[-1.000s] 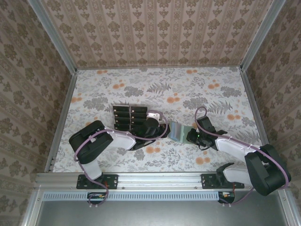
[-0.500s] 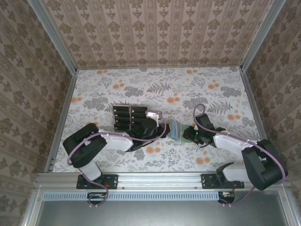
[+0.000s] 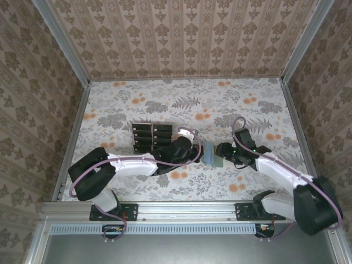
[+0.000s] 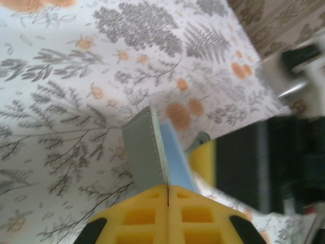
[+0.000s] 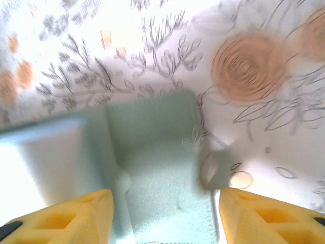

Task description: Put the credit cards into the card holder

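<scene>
tiered rack [image 3: 151,137] left of centre | floral tablecloth [image 3: 165,99] | patterned walls [image 3: 181,38] | aluminium rail [image 3: 181,210] near edge

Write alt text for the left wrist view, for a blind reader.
The left gripper, shut, pinches the sage-green card holder by its edge, holding it upright over the floral table. A pale blue surface lies against its right side.

The sage-green card holder [image 3: 210,152] was located between the left gripper [image 3: 196,148] and the right gripper [image 3: 222,150], with the black credit cards [image 3: 152,136] arranged in two columns on the table [image 3: 247,110] behind the left gripper.
</scene>
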Controlling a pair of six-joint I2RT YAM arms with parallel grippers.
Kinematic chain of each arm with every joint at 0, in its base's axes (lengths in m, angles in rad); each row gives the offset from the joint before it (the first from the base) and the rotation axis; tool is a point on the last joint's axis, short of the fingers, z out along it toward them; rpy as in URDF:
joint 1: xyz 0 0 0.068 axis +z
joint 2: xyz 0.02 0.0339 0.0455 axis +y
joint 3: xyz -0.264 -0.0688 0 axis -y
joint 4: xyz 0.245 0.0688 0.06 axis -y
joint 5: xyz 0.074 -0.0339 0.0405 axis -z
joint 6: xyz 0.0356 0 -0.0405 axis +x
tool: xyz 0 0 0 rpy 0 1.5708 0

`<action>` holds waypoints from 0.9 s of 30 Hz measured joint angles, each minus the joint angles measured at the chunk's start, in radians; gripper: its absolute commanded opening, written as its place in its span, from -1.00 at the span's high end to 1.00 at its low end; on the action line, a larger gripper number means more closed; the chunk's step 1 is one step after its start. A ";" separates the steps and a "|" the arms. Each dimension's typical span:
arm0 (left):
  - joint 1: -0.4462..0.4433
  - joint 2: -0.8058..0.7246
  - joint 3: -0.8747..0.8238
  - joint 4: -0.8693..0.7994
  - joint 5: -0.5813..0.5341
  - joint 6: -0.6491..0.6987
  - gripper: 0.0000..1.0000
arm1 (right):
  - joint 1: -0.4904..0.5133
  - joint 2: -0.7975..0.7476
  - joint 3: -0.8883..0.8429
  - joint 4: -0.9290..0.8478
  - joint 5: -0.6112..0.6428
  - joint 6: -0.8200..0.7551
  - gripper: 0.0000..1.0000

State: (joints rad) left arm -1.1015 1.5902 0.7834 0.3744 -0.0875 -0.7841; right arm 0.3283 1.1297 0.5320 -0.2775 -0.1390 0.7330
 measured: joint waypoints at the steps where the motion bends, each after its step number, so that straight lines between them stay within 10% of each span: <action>1: 0.000 0.000 0.000 -0.018 -0.008 0.003 1.00 | -0.006 -0.035 0.001 -0.013 0.005 0.000 -0.17; 27: -0.049 0.034 0.146 -0.296 -0.077 0.029 1.00 | 0.144 -0.023 0.021 0.000 -0.074 0.055 -0.23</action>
State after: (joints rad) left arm -1.1507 1.6238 0.9291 0.0784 -0.1650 -0.7551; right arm 0.4725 1.1072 0.5526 -0.2779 -0.2134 0.7883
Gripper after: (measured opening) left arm 0.036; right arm 0.602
